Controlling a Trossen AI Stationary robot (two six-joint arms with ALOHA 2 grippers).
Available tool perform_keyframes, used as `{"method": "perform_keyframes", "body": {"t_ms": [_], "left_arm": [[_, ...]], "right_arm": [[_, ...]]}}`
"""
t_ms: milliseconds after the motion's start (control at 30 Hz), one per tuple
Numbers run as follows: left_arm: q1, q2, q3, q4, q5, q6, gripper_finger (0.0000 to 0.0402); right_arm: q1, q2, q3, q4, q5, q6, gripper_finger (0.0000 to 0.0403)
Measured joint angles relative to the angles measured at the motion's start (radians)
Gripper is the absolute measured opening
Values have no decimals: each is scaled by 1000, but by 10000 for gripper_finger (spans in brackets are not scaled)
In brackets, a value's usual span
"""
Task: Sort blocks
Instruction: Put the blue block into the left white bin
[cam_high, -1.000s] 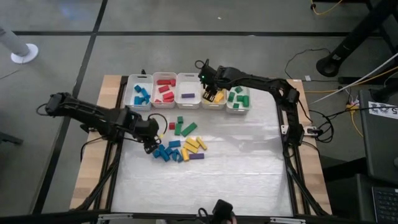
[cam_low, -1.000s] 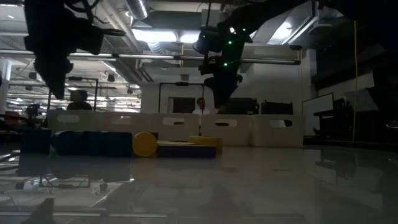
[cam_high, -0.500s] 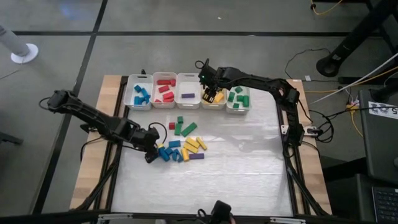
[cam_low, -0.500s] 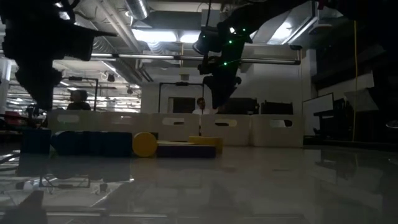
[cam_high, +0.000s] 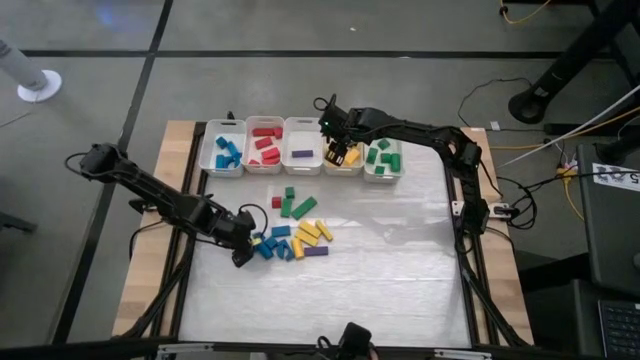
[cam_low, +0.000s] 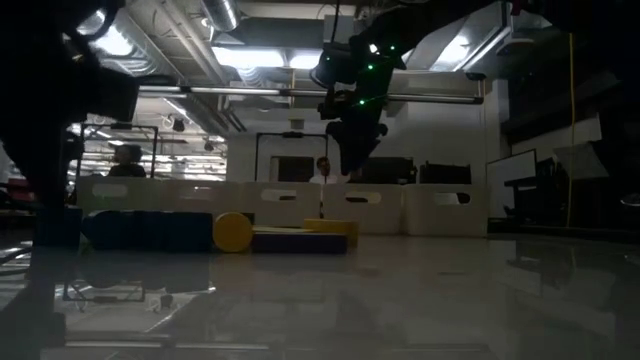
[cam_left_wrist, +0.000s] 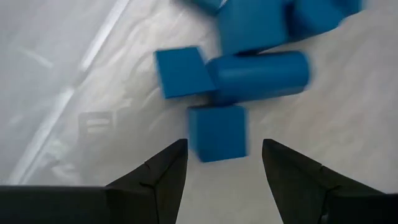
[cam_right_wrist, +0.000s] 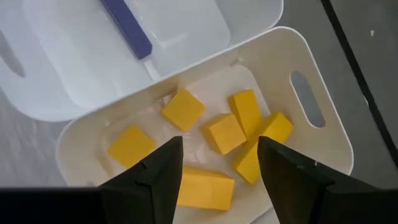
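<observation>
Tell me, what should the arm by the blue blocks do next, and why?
Probably lower the left pincer a little and close it on the blue cube. Its fingers are open, and the cube sits just ahead of the gap between them, loose on the table. The right pincer hangs open over the yellow blocks' bin, holding nothing.
</observation>
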Motion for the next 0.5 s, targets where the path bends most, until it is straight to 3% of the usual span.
{"method": "perform_keyframes", "body": {"t_ms": [500], "left_arm": [[-1,163,0,90,-1,50,195]], "right_arm": [[0,0,0,0,-1,0,207]]}}
